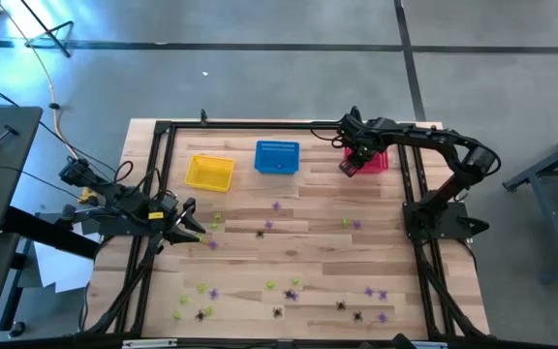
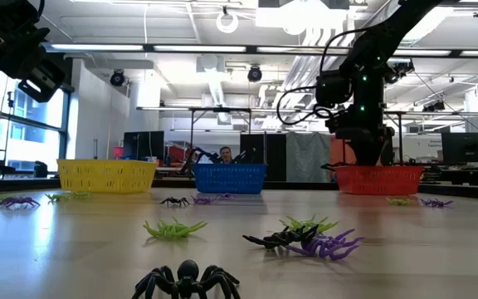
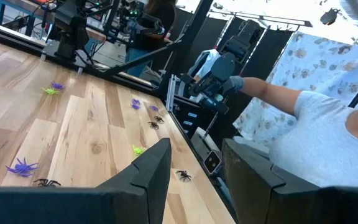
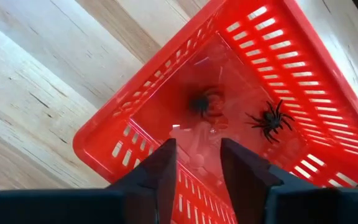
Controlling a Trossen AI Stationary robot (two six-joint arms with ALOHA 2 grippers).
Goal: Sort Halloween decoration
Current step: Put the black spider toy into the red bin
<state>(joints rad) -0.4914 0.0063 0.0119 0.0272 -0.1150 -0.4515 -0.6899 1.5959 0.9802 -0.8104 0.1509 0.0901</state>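
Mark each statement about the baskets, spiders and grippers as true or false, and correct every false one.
1. The right gripper hangs over the red basket. True.
2. The red basket holds purple spiders. False: the right wrist view shows black spiders in it.
3. The blue basket stands between the yellow basket and the red one. True.
4. The left gripper grips a spider. False: it is open and holds nothing.

Three baskets; two arms; many spiders
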